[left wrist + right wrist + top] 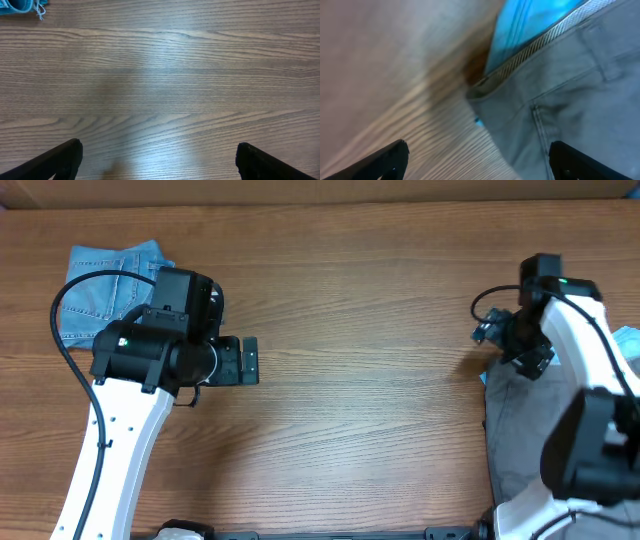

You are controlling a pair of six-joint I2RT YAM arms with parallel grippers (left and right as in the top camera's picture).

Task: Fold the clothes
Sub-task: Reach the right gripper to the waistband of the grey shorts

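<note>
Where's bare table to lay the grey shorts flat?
Bare table runs across the middle, between the left gripper and the grey shorts. Crowded: denim shorts in the far left corner; right gripper at the grey shorts' edge.

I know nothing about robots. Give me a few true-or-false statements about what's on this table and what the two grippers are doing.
1. The left gripper holds cloth. False: it is open over bare table.
2. The grey shorts lie on the table's right side. True.
3. The denim shorts lie next to the grey shorts. False: they lie at the opposite, left end.
4. The right gripper is open at the grey shorts' edge. True.
</note>
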